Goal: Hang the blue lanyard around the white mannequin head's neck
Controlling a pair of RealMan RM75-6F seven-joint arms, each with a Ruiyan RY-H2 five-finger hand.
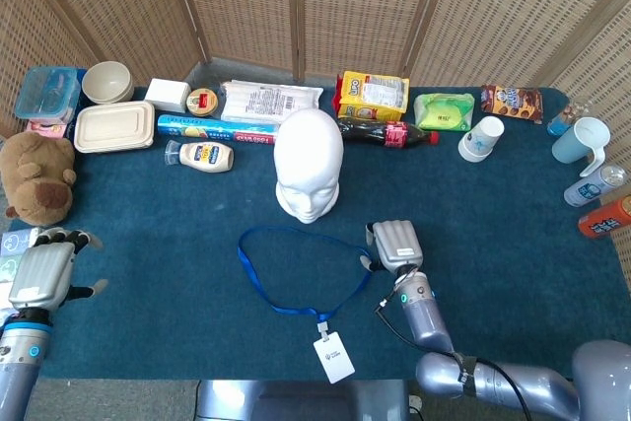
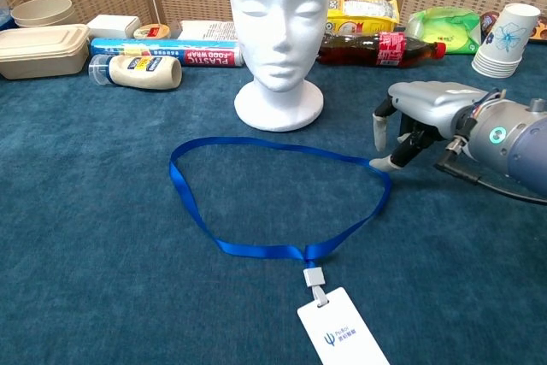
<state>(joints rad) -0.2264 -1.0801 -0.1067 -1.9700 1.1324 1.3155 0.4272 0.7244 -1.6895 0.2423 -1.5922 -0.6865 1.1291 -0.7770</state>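
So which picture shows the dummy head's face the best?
The chest view. It looks straight at the white mannequin head, so the eyes, nose and mouth show plainly, though the top is cut off. The head view looks down on it, so you mostly see the smooth crown, with the face squashed and small.

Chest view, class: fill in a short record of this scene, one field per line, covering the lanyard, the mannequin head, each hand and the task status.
lanyard: blue lanyard lies flat in an open loop on the blue cloth, white badge at the near end
mannequin head: white mannequin head stands upright behind the loop, nothing around its neck
right hand: right hand has fingertips down at the loop's right edge, no grip visible
left hand: left hand, seen only in the head view, is open, far from the lanyard
task status: not yet hung
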